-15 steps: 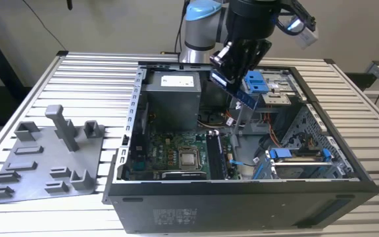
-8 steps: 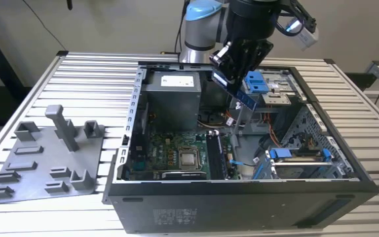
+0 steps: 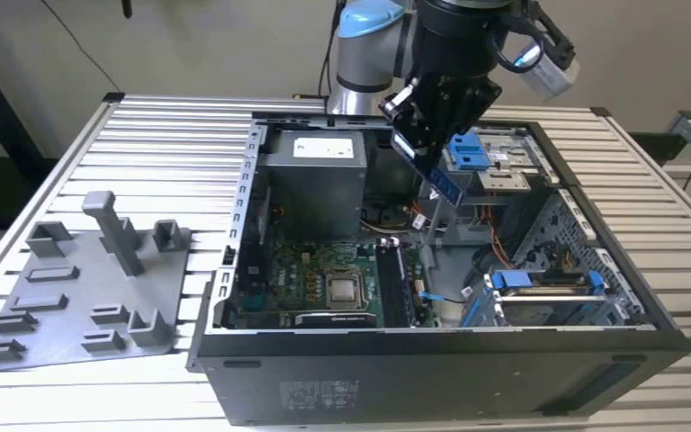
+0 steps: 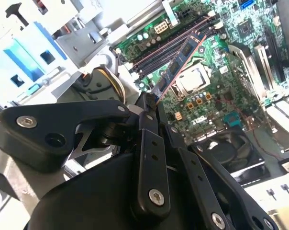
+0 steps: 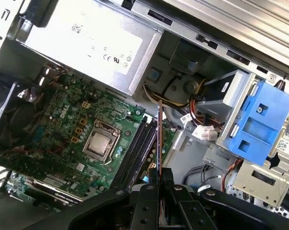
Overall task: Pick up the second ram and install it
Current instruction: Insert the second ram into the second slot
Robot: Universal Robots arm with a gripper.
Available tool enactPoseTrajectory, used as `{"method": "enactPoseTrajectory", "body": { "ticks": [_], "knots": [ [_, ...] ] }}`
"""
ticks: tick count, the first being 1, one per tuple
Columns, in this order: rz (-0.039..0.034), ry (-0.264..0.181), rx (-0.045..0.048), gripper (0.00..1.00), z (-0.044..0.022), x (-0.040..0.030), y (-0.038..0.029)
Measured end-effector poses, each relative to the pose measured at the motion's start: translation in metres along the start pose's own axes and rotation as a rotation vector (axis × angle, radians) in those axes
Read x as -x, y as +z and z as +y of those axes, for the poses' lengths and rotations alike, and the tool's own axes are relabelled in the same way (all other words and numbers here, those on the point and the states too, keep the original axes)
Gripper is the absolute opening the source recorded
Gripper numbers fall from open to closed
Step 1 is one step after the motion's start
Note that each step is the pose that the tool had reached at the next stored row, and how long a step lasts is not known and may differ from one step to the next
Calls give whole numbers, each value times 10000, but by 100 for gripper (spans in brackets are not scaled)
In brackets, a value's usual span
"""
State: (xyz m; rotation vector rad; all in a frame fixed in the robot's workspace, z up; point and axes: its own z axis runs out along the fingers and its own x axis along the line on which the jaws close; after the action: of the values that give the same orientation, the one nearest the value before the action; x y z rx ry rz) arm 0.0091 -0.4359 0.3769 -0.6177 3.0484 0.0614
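Note:
The second ram [image 3: 443, 177] is a slim dark blue stick that hangs tilted above the open computer case [image 3: 442, 378], over its right middle. My gripper [image 3: 425, 144] is shut on its upper end. In the second wrist view the ram [image 4: 179, 61] reaches out from my gripper [image 4: 150, 104] over the green motherboard [image 4: 221, 96], angled across the dark memory slots [image 4: 169, 47]. In the first wrist view the ram [image 5: 160, 136] shows edge-on as a thin line rising from my gripper [image 5: 159, 178], just beside the memory slots [image 5: 138, 146] and well above them.
A grey plastic tray [image 3: 82, 292] with upright blocks lies on the slatted table [image 3: 177, 126] at the exterior view's left. Inside the case are the grey power supply [image 3: 312, 171], the bare processor [image 3: 345, 290], cable bundles [image 5: 183, 103] and blue drive brackets [image 3: 543, 283].

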Motion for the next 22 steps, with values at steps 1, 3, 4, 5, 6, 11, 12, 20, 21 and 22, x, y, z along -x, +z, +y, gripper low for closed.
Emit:
{"method": "enactPoseTrajectory", "body": {
  "ticks": [1,3,4,5,6,11,12,20,21,22],
  "knots": [
    [-3,137,-7,14,-1,-1,8],
    [-11,384,-16,14,-5,-3,29],
    [-15,499,-20,14,-7,-4,38],
    [-18,615,-25,14,-10,-6,48],
    [-24,747,-29,14,-12,-7,60],
    [-50,1384,-56,14,-18,-10,110],
    [-54,1526,-62,14,-19,-11,119],
    [-98,2879,-114,14,-21,-13,182],
    [-103,3059,-121,14,-21,-14,187],
    [-110,3239,-127,14,-21,-14,193]
  ]
}}
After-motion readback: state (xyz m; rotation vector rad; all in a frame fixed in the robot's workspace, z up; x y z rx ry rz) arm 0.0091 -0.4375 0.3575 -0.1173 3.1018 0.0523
